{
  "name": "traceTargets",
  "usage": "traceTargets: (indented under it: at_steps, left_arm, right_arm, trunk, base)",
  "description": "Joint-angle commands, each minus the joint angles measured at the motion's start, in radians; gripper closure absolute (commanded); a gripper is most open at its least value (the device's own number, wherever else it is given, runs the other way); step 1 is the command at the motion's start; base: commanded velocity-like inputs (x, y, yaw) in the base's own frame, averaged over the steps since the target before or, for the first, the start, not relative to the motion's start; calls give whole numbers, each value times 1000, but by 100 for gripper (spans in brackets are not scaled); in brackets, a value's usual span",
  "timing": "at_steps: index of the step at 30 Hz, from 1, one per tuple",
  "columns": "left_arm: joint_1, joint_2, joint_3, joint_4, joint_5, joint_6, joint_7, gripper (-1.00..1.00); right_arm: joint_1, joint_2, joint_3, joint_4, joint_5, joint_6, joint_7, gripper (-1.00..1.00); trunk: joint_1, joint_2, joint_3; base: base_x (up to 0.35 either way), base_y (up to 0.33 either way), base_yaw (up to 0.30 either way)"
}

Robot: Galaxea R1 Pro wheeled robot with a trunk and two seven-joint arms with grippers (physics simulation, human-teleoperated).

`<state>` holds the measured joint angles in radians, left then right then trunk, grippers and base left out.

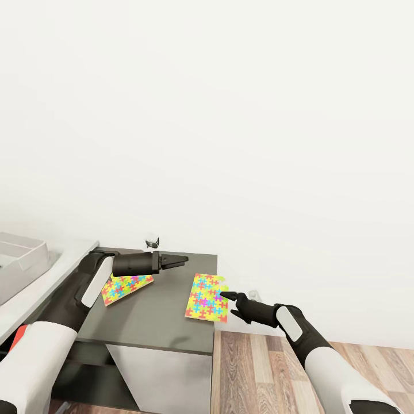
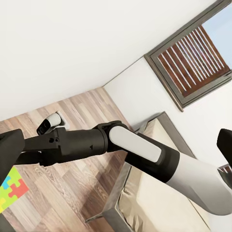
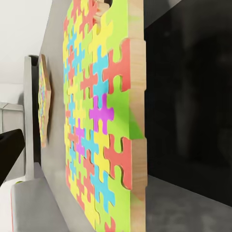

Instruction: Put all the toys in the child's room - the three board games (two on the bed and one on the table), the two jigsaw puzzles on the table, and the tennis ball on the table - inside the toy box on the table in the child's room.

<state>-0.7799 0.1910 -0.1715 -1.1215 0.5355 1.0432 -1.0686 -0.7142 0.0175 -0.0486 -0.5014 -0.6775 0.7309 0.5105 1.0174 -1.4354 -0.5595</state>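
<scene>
Right black claw [image 1: 226,297] down at the right edge of the flat jagged puzzle of yellow, pink, blue and green pieces [image 1: 207,296]. Fingers dark and spread apart in the head view; pinching the puzzle or just touching it, cannot tell. In the right wrist view, same puzzle [image 3: 99,121] very near, wooden edge showing, lying flat on the dark grey cabinet top [image 1: 155,322]. Lies close to the right edge of that top, with its right side poking out a little over the edge.

Left black claw [image 1: 183,261] up above the dark top, pointing right, fingers wide open with nothing between them. Just under the left arm, a second bright puzzle panel [image 1: 125,287], turned a bit, flat on the same top and well apart from the first.

Far left, shallow light grey toy bin [image 1: 23,256] on the pale grey desk [image 1: 57,276]. Plain white wall [image 1: 230,115] behind. Wood plank floor [image 1: 259,368] below right. In the left wrist view, beige bed with dark frame [image 2: 159,193] and a dark-framed window [image 2: 193,58].
</scene>
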Motion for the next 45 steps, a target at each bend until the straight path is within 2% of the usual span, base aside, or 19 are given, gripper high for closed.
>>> traceTargets:
  at_steps: [1,45]
  left_arm:
    - [-1,1,-1,0,1,4,-2,-100]
    - [-1,-1,-4,0,0,4,-2,-100]
  right_arm:
    - [-1,1,-5,0,-1,7,0,-100]
    - [-1,-4,-3,0,1,7,0,-100]
  trunk:
    - [0,-1,-1]
    - [0,-1,-1]
  base:
    - [0,0,0]
    - [0,10,0]
